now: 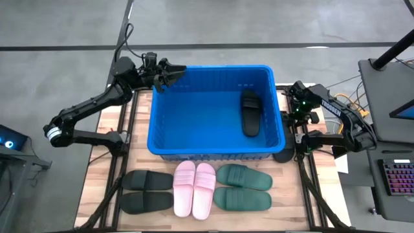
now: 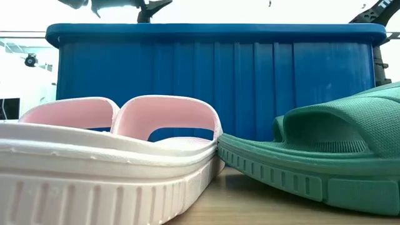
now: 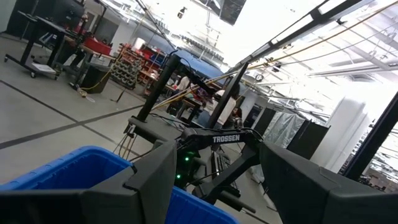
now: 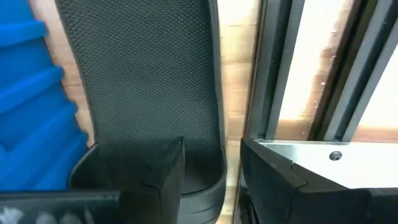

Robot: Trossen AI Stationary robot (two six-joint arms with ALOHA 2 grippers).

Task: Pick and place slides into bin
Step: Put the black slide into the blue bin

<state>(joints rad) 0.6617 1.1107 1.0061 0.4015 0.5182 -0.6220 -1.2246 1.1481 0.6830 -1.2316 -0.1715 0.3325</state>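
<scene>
Nearest on the surface: pink pair, green pair, black pair in a row before the bin. Foam-rubber slides: light, flexy, matte, ribbed soles; best taken by sidewall or wide strap. One black slide already in bin; another, mesh-textured, by bin's right wall, right tool jaws straddling its edge, not clenched. Far: left tool released over bin's rear corner.
</scene>
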